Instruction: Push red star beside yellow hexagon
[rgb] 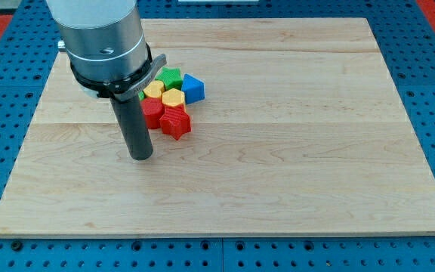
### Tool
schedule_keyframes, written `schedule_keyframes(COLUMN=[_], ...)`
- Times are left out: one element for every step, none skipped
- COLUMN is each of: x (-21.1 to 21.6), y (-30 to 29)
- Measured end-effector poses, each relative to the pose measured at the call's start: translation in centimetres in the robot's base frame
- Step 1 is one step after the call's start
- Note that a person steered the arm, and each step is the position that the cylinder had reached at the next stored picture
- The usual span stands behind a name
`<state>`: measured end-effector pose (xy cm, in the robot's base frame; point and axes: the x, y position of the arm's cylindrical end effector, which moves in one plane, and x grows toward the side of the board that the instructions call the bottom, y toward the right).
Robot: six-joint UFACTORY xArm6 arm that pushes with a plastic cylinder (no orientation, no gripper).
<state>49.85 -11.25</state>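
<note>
My tip (140, 156), a bare rod gripping nothing, is resting left of the red star (176, 122), which is already touching the yellow hexagon (173, 97) beyond it.

The table (293, 136) is light wood with stripes. The star (176, 122) is red, the hexagon (173, 97) yellow. One block (193, 88) is blue, another block (171, 75) green. My tip (140, 155) is dark grey.

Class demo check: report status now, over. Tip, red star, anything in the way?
My tip down, left of the cluster. Red star touching yellow hexagon. Nothing between tip and star.
</note>
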Motion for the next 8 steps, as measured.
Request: schedule_keyframes(x=[-1.5,-3.7,-4.3,-4.3,-4.0,-4.0,-4.1,-4.1], y=[0.0,0.0,0.4,0.4,0.6,0.7,2.1,4.5])
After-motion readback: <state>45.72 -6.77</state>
